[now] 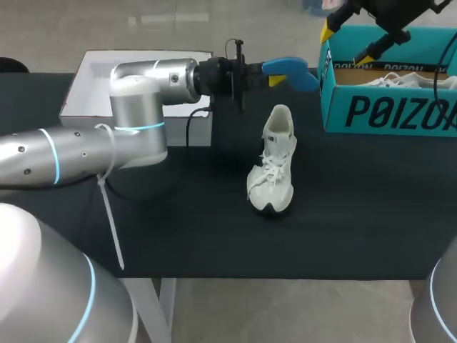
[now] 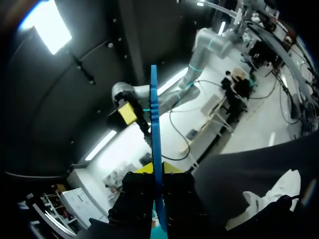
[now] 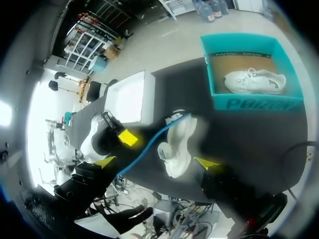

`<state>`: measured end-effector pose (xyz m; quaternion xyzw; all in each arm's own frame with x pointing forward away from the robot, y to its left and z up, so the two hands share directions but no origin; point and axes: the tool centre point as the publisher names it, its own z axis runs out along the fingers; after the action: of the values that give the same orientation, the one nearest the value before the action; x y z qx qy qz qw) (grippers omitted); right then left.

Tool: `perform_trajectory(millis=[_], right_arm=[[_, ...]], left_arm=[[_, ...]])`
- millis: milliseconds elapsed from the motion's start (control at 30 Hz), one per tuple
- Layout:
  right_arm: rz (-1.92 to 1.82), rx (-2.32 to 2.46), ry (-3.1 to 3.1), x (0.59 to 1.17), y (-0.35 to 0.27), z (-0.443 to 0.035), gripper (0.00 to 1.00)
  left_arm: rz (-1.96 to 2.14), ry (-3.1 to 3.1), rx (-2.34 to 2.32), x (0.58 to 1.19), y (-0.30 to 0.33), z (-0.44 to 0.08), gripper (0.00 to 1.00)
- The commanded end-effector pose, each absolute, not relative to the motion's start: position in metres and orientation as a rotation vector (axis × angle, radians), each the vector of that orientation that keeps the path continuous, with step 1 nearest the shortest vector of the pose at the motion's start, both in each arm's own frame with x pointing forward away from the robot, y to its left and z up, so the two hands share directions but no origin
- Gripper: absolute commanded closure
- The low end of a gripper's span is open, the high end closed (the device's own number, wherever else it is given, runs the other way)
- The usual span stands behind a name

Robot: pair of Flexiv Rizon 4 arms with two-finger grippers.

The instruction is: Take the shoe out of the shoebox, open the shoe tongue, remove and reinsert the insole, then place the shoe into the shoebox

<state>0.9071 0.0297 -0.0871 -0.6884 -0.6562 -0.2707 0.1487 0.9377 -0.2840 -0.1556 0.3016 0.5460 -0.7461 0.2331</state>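
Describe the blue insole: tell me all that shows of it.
The insole is bright blue, thin and slightly curved, and looks like flexible foam. It is out of the shoe, held in the air above the table by the left gripper, whose fingers pinch one end. The free end points toward the teal shoebox. From the left wrist it shows edge-on as a narrow strip. No other contact is plain.

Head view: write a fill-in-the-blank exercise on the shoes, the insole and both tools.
1. The left tool is shut on a ____ insole.
2. One white shoe lies on the table; the teal shoebox holds a second ____.
3. The right tool, above the shoebox, is ____.

Missing words: blue; shoe; open.
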Motion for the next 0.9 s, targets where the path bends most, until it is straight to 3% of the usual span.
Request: perform_trajectory(millis=[33,667,733,900], right_arm=[[-0.779,-1.978,-1.88,0.908,0.029,-0.089,0.0],[-0.788,-1.978,-1.861,0.903,0.025,-0.09,0.0],[-0.789,-1.978,-1.859,0.902,0.025,-0.089,0.0],[-0.793,-1.977,-1.855,0.9,0.025,-0.089,0.0]], left_arm=[[-1.954,1.587,0.783,0.925,-0.277,-0.145,1.0],[-1.916,1.642,0.797,0.916,-0.274,-0.139,1.0],[-2.047,1.79,0.476,0.93,-0.273,-0.139,1.0],[-2.278,1.788,0.443,0.939,-0.269,-0.141,1.0]])
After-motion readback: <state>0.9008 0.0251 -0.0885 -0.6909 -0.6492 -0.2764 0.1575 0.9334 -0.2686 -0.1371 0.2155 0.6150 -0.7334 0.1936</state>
